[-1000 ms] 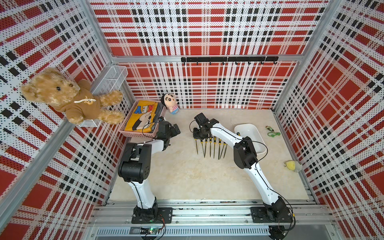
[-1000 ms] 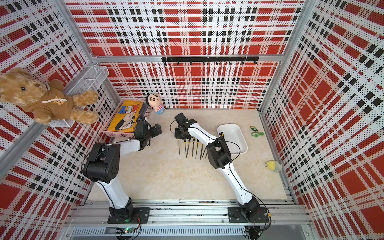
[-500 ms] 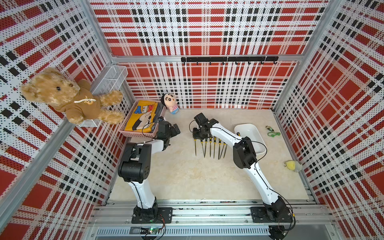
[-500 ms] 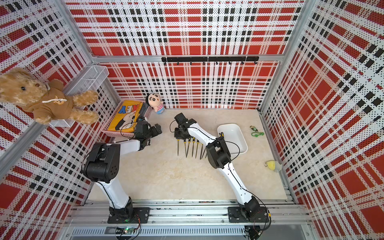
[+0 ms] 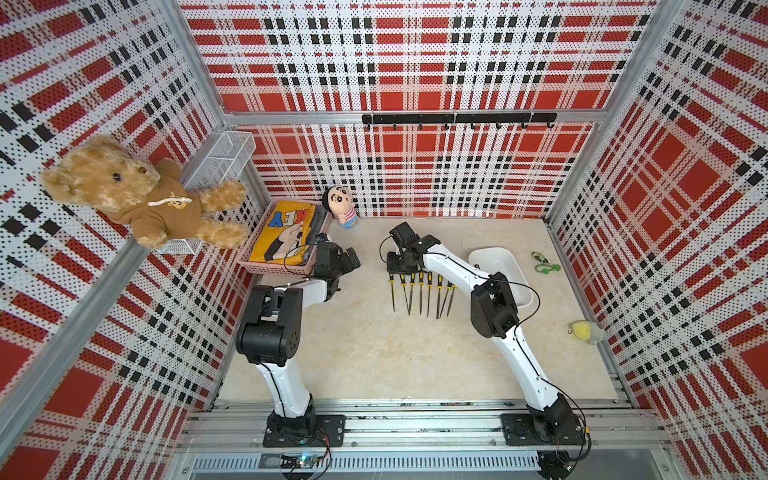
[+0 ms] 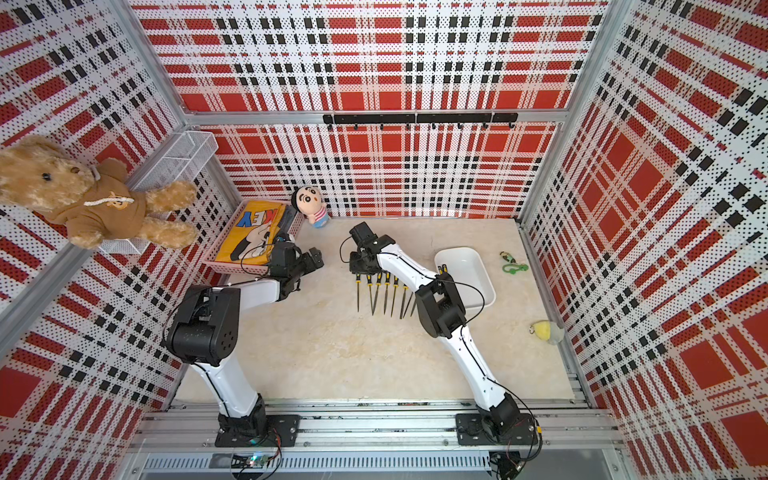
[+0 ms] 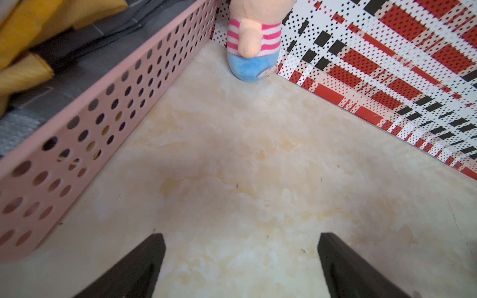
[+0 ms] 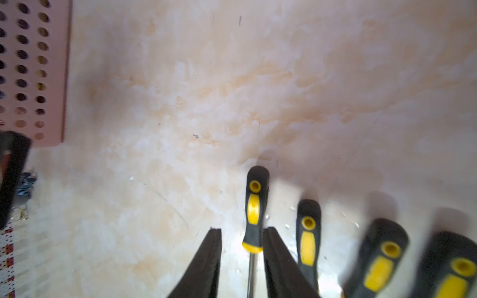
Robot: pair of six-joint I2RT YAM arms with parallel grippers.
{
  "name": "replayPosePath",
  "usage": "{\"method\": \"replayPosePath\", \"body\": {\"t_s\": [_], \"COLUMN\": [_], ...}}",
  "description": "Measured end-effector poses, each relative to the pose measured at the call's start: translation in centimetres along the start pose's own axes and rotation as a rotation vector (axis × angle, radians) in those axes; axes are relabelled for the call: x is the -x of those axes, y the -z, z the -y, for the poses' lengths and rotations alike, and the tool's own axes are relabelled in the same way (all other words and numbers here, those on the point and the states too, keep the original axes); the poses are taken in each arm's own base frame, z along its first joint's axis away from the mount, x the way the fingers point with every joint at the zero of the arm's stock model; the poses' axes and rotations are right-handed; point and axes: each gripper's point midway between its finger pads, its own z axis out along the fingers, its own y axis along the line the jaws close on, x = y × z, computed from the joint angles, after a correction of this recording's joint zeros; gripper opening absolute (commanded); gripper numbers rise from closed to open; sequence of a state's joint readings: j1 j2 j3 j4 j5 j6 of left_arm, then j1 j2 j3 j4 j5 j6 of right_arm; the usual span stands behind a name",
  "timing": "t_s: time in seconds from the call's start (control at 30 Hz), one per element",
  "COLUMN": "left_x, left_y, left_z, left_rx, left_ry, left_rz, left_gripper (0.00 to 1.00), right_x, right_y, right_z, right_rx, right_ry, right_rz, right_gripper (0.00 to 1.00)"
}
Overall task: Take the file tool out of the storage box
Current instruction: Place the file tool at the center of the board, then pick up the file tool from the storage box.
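Observation:
The storage box [image 5: 512, 266] [image 6: 478, 270] is a white tub at the right of the table, partly behind my right arm. Several black-and-yellow file tools [image 5: 428, 291] [image 6: 392, 291] lie side by side on the table left of it. My right gripper [image 5: 393, 272] [image 6: 358, 272] [image 8: 242, 229] is low over the handle of the leftmost file [image 5: 392, 293] [image 6: 358, 293] [image 8: 254, 206]. Its jaws stand apart, with a gap beside the handle. My left gripper [image 5: 353, 259] [image 6: 316, 257] [image 7: 241, 234] is open and empty beside the pink basket.
A pink perforated basket [image 5: 286, 268] [image 7: 77, 123] holding folded cloth sits at the back left, with a small doll [image 5: 340, 208] [image 7: 254, 38] beside it. A green clip [image 5: 546, 268] and a yellow plush [image 5: 584, 330] lie near the right wall. A teddy bear [image 5: 137, 195] sits in a wall basket.
My right gripper's jaws have spread apart around the leftmost file's handle, and the file lies on the table. My left arm has stayed where it was.

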State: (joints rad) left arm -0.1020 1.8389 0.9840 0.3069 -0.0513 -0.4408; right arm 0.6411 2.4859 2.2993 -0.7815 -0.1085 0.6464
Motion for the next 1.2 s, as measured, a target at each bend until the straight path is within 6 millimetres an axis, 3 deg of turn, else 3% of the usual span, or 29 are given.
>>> {"method": "replayPosePath", "body": {"t_s": [0.1,0.17,0.27,0.33,0.4,0.5,0.63,0.83,1.2], "left_x": [0.0,-0.1,0.1,0.6,1.0,1.3,1.2,1.3,0.9], "left_y": [0.0,0.0,0.0,0.0,0.0,0.0,-0.1,-0.3,-0.3], "left_z": [0.1,0.1,0.6,1.1,1.6,2.4,3.1,3.5,3.2], "left_rx": [-0.003,-0.006,-0.017,-0.026,-0.035,-0.050,-0.060,-0.066,-0.046], "left_ry": [0.000,0.000,-0.003,-0.005,-0.006,-0.012,-0.018,-0.021,-0.026], "left_rz": [-0.002,-0.003,-0.001,0.008,0.018,0.024,0.023,0.023,0.011], "left_gripper": [0.99,0.99,0.99,0.99,0.99,0.99,0.99,0.99,0.99], "right_x": [3.1,6.0,9.6,10.6,10.3,7.5,2.4,0.4,-0.7], "right_y": [5.0,9.3,15.6,18.2,19.1,17.8,14.8,12.4,9.9], "right_z": [0.6,2.7,8.7,13.4,18.1,23.3,26.5,28.2,30.1], "right_rx": [0.011,0.007,-0.050,-0.114,-0.190,-0.286,-0.356,-0.390,-0.420], "right_ry": [0.004,-0.011,-0.052,-0.086,-0.122,-0.150,-0.145,-0.115,-0.113], "right_rz": [0.092,0.172,0.285,0.324,0.321,0.234,0.068,-0.019,-0.062], "right_gripper": [0.32,0.30,0.26,0.24,0.25,0.30,0.32,0.33,0.32]}}
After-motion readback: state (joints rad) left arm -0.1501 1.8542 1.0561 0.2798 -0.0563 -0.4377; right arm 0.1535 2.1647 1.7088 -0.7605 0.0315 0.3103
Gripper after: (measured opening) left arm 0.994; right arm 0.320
